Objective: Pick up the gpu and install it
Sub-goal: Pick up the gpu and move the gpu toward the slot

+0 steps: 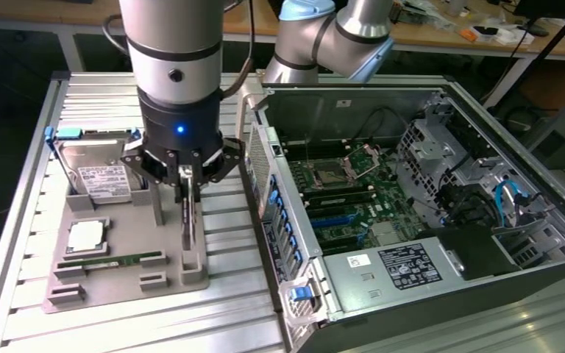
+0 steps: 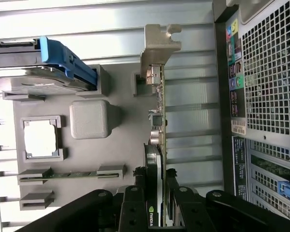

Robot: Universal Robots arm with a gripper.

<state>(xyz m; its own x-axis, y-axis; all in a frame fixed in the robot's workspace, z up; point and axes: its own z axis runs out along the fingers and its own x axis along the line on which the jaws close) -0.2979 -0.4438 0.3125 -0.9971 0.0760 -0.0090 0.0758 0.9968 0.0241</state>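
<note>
Exterior view
- Pincer (image 1: 186,187): at the end of the arm, pointing straight down over the grey holder tray (image 1: 115,283); closed on the top edge of the gpu (image 1: 189,228).
- Gpu: held upright, lower edge lifted out of its slot at the tray's side nearest the computer case (image 1: 352,99).
- Holder tray: lies on the slatted metal counter (image 1: 86,323), at the exterior view's left of the case.
- Hard drive (image 1: 101,180): leaning upright at the tray's far end.
- Processor chip (image 1: 86,235): flat in its pocket, nearer the camera than the drive.
- RAM stick (image 1: 111,259): on edge in its slot, just in front of the chip.
- Computer case: side panel off, motherboard (image 1: 346,202) exposed.

Wrist view
- Gpu (image 2: 158,121): seen edge-on, its silver bracket (image 2: 160,43) at the far end from the camera.
- Pincer (image 2: 155,179): black fingers (image 2: 135,203) press one on each face of the card.
- Holder tray (image 2: 120,140): carries the hard drive (image 2: 33,82) with its blue handle (image 2: 62,58), the processor chip (image 2: 40,137) and the RAM stick (image 2: 69,174).
- Computer case (image 2: 270,72): perforated rear panel beside the tray, apart from the card
</note>
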